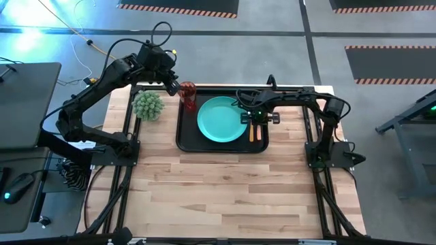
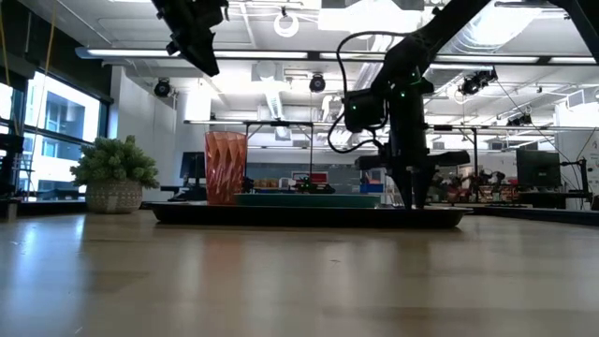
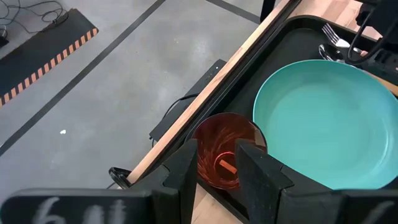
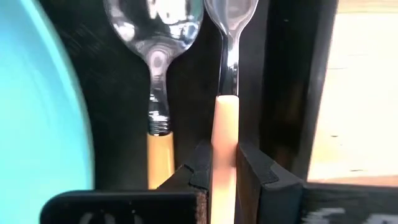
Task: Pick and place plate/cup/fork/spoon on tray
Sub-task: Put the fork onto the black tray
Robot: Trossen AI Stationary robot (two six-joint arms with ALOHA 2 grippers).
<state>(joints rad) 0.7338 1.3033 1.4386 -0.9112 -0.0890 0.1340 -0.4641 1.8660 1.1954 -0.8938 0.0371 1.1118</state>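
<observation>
The black tray point(image 1: 185, 139) lies at the table's far middle. On it are the teal plate point(image 1: 221, 119), the red-brown cup point(image 1: 188, 95) upright in its far left corner, and the spoon point(image 4: 153, 37) and fork point(image 4: 230, 25) side by side right of the plate. My left gripper point(image 3: 217, 152) is open and empty, high above the cup point(image 3: 214, 134); the low view point(image 2: 197, 42) shows it well clear of the cup point(image 2: 226, 167). My right gripper point(image 4: 225, 163) is down at the tray's right side point(image 1: 255, 121), shut on the fork. My right gripper pinches the fork's salmon-orange handle point(image 4: 225, 124) between its two fingers, which lie across it. It comes from above, pointing down into the tray point(image 2: 412, 192). The fork lies level, parallel to the spoon; whether it rests on the tray floor I cannot tell.
A spiky green plant in a pot point(image 1: 148, 105) stands on the table just left of the tray, near the cup. The tray's raised right rim point(image 4: 292, 93) runs close beside the fork. Bare wooden table point(image 1: 225, 190) stretches toward the near edge.
</observation>
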